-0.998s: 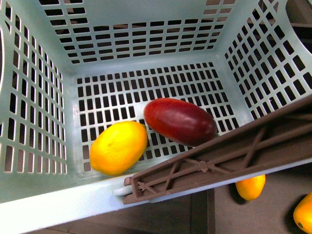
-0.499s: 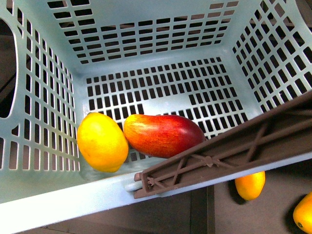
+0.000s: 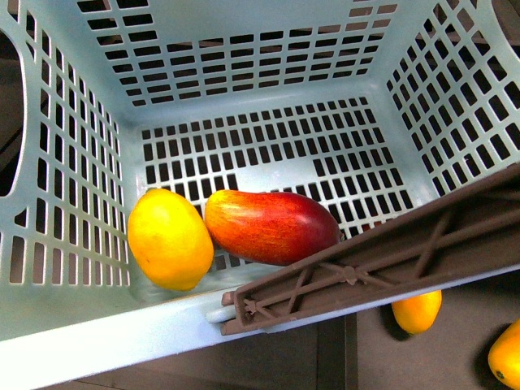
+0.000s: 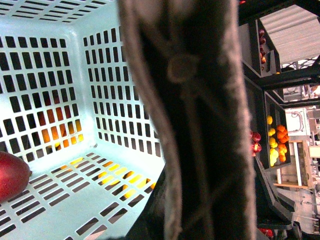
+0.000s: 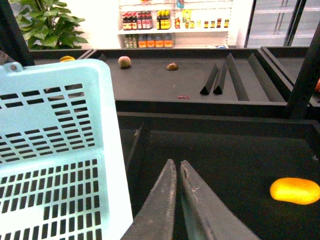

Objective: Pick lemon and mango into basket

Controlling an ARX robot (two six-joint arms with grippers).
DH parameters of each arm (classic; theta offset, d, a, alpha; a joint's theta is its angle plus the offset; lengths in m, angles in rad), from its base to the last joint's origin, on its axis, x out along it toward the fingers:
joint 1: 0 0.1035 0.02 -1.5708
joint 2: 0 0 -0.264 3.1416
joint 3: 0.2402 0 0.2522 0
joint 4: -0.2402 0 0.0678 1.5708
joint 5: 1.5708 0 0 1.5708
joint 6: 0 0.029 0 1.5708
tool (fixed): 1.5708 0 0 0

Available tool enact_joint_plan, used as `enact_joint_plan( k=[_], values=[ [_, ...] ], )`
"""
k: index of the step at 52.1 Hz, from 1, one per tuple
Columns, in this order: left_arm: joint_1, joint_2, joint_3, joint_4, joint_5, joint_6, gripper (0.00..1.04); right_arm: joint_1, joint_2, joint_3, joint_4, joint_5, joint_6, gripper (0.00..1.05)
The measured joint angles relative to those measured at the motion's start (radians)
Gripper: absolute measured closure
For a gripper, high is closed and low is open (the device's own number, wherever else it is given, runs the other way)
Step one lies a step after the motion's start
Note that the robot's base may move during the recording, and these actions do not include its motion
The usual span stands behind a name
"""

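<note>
The aqua basket (image 3: 260,49) fills the front view. On its slotted floor the yellow lemon (image 3: 169,237) lies against the near wall, touching the red-to-orange mango (image 3: 272,226) beside it. The brown handle (image 3: 382,260) crosses the basket's near right corner. In the left wrist view that handle (image 4: 200,125) blocks the middle of the picture and my left gripper is shut on it; the fingers are hidden. The mango's red end (image 4: 11,175) shows at the edge there. My right gripper (image 5: 177,167) is shut and empty, hovering over a dark bin beside the basket's wall (image 5: 55,150).
Two orange-yellow fruits (image 3: 417,310) (image 3: 505,355) lie on the dark surface below the basket's right side. Another orange-yellow fruit (image 5: 295,190) lies in the dark bin near my right gripper. Black display bins with dividers (image 5: 220,80) and shelves stand behind.
The lemon and mango slid across the basket floor toward its near left corner a second ago, the mango turning to show its orange side. Both have since lain still.
</note>
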Motion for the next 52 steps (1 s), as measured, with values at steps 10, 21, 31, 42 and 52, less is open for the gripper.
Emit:
enact_joint_plan(
  k=[10, 21, 31, 42, 52],
  values=[
    [0.000, 0.000, 0.000, 0.000, 0.000, 0.000, 1.01, 0.000, -0.060, -0.049, -0.006, 0.000, -0.010, 1.03],
    [0.000, 0.000, 0.000, 0.000, 0.001, 0.000, 1.01, 0.000, -0.135, -0.097, -0.035, 0.000, -0.011, 1.03],
    [0.000, 0.000, 0.000, 0.000, -0.001, 0.000, 1.01, 0.000, -0.201, -0.123, -0.072, 0.000, -0.011, 1.03],
    [0.000, 0.000, 0.000, 0.000, 0.000, 0.000, 1.01, 0.000, -0.271, -0.147, -0.116, 0.000, -0.011, 1.03],
    [0.000, 0.000, 0.000, 0.000, -0.001, 0.000, 1.01, 0.000, -0.322, -0.158, -0.129, 0.000, -0.011, 1.03]
  ],
)
